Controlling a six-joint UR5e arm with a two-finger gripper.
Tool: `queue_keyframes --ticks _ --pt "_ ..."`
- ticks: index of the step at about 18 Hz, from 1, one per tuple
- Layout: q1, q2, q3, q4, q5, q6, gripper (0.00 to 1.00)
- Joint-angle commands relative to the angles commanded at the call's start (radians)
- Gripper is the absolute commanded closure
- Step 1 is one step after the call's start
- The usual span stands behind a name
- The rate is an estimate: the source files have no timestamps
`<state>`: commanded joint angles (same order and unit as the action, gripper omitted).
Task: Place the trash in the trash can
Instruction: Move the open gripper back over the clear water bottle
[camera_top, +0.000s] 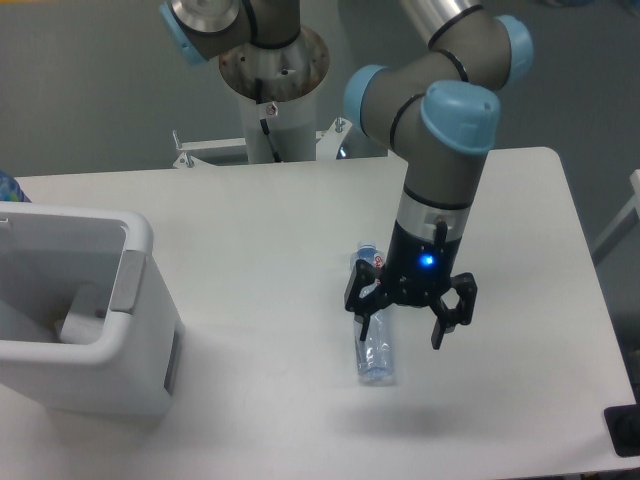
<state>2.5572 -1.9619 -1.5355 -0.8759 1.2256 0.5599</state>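
A long clear plastic bottle (375, 352) with a blue cap and a red-white label lies on the white table, cap toward the back. My gripper (402, 334) hangs open well above it, slightly to its right; one finger overlaps the bottle's middle and the other stands to the right of it. The arm's wrist covers part of the label. The trash can (140, 300), a large white boxy bin with a thick rounded rim and a grey flap on its inner right wall, stands at the left edge. A pale lump shows low inside it. No wrapper is visible on the table.
The robot's base column (272, 90) rises behind the table's back edge with metal brackets (338, 128) beside it. A dark object (624, 430) sits at the lower right corner, at the table's edge.
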Motion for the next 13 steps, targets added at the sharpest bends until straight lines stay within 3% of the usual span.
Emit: queue_keyframes --ticks 6,11,13 --pt "-0.002 -0.003 -0.006 -0.012 0.006 0.002 0.00" --pt "-0.006 -0.006 -0.005 -0.116 0.071 0.048 0.00" --pt "-0.006 -0.012 -0.003 -0.129 0.074 0.048 0.00"
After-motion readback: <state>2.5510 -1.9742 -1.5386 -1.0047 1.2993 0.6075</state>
